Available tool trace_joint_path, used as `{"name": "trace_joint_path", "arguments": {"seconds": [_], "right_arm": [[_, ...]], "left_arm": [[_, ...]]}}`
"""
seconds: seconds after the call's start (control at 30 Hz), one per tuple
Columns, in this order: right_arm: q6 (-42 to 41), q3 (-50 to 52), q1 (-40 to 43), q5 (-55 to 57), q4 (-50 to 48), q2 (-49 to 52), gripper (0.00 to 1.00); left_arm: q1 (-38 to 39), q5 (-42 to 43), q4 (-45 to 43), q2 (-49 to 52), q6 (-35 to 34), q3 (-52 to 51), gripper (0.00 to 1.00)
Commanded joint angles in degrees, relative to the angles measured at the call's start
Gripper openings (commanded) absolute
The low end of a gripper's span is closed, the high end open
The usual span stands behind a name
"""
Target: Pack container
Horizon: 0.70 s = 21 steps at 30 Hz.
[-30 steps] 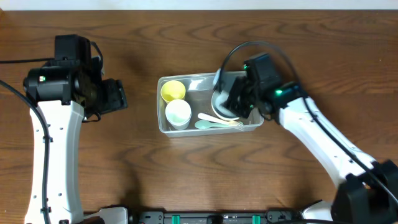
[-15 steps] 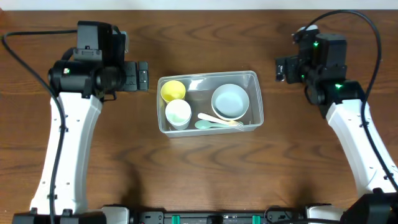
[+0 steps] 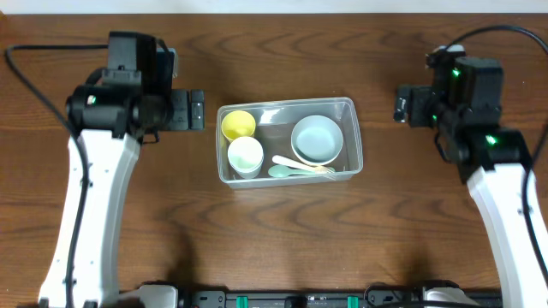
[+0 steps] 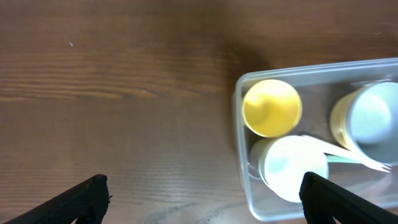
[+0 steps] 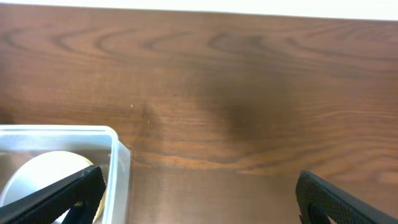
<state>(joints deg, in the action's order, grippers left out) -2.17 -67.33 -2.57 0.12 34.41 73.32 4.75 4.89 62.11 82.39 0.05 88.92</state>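
The clear plastic container [image 3: 282, 104], midway between the table's [image 3: 282, 244] side edges, looks light, slick and flexible-walled; its rim is likely the firmest hold. The left gripper [image 3: 198, 109] and right gripper [image 3: 399, 103] stand wide, empty.

The left arm [image 3: 94, 197] and right arm [image 3: 514, 214] are white tubes with black boxy heads, thin black cables [image 3: 501, 27], tiny green lights [image 3: 490, 139] and black fingers [image 4: 74, 202].
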Motion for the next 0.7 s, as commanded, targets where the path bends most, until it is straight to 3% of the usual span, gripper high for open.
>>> {"name": "trace_joint_path", "arguments": {"seconds": [0.0, 0.43, 0.67], "right_arm": [[-2.19, 1.88, -0.57, 3.37, 2.23, -6.78, 0.99], [-9.79, 26.84, -5.97, 13.99, 2.51, -39.41, 0.99], [-11.3, 32.15, -5.97, 14.67, 2.75, -44.0, 0.99]], "left_arm": [[1.53, -0.85, 0.37, -7.26, 0.52, -2.89, 0.98], [3.48, -1.7, -9.55, -42.58, -0.11, -33.77, 0.98], [3.48, -1.62, -9.77, -51.34, -0.09, -40.79, 0.98]]}}
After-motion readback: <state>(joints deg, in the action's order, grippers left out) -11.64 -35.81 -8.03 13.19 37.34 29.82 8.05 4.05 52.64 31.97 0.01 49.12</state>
